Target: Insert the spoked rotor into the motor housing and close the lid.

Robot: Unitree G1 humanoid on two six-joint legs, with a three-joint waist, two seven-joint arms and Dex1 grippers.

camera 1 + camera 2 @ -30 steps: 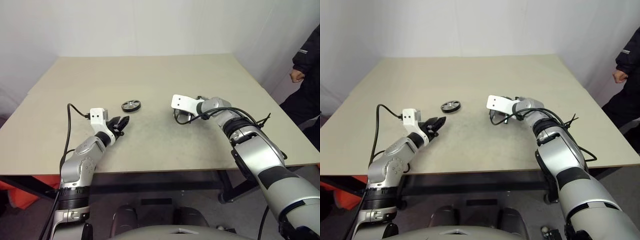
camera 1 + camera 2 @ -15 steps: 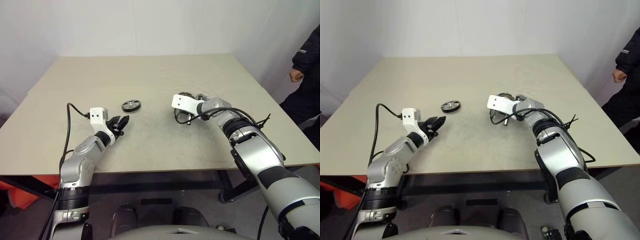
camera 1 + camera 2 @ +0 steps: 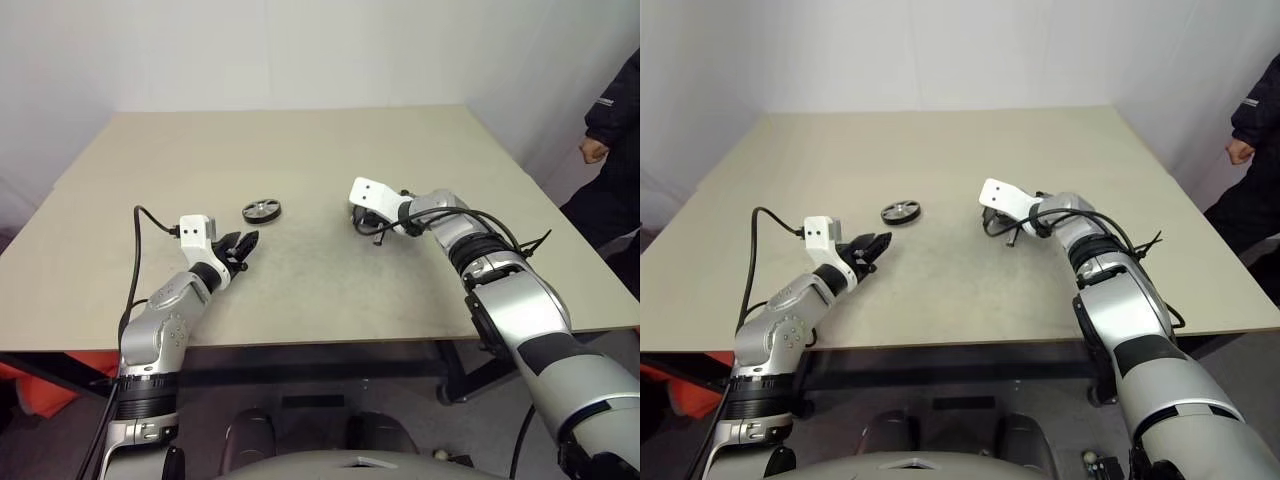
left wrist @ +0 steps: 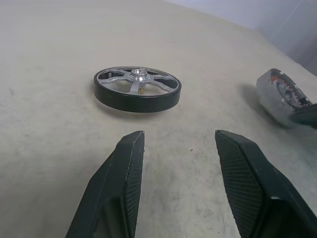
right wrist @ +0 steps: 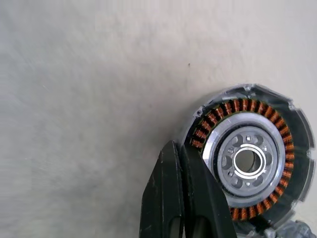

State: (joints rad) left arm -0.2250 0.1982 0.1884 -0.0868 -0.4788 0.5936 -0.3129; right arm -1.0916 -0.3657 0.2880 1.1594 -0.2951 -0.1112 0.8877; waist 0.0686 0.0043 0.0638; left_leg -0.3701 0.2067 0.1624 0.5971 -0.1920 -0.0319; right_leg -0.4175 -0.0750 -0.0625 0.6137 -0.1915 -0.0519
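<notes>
Black fingers [image 5: 190,198] of the right gripper [image 5: 179,196] are seen pressed together against the rim of the motor housing [image 5: 250,158], right of frame centre. The left gripper [image 4: 177,186] is spread; the spoked rotor [image 4: 137,89] lies just beyond on the beige surface [image 3: 300,160].

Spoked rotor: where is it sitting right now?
In the left eye view the spoked rotor lies flat on the table, left of centre, just beyond the left gripper and apart from it.
</notes>
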